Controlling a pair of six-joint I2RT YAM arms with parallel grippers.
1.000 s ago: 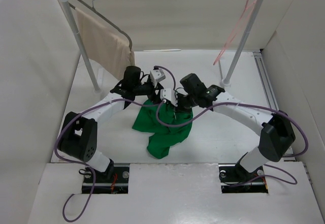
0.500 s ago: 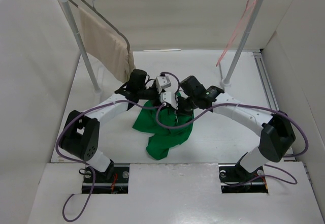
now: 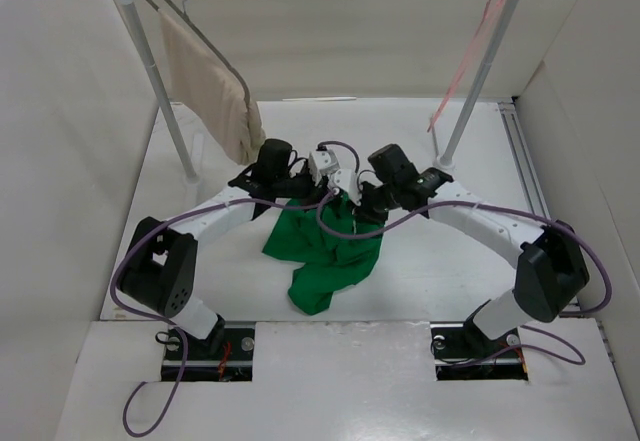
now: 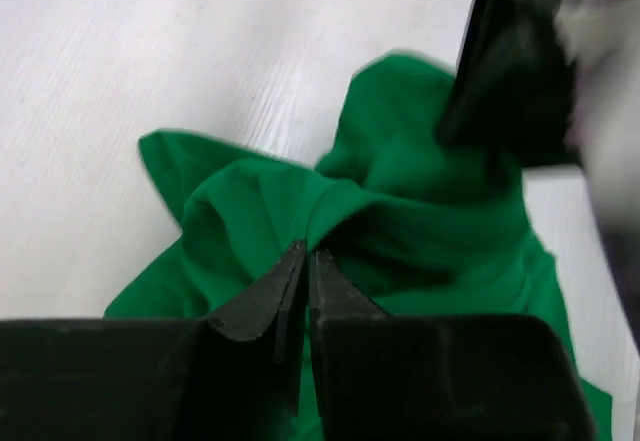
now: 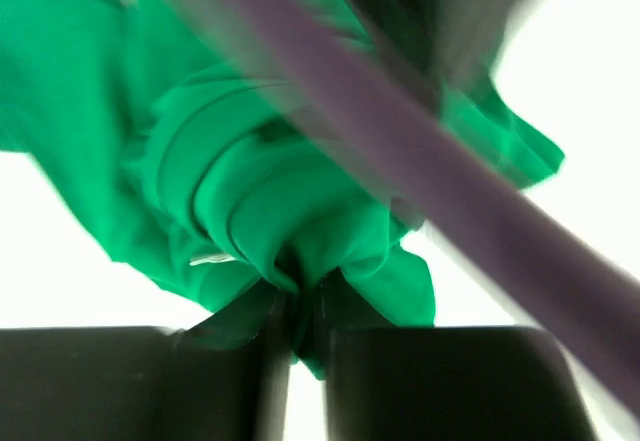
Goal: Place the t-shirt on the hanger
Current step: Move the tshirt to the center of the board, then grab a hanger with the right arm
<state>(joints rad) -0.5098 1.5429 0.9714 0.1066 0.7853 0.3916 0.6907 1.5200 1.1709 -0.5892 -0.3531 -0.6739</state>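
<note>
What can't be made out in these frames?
- Pinch points: top view, left arm and right arm cover them; only the left gripper and right gripper wrist views show them.
- Collar of the t-shirt: buried in folds, every view.
- Right wrist view: motion blur; a cable crosses the cloth.
- Left wrist view: blurred right arm covers the upper right.

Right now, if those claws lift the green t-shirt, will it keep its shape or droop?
Probably floppy: the t-shirt lies crumpled in soft folds, so it should sag below the left gripper and right gripper. It looks thin and likely light.
</note>
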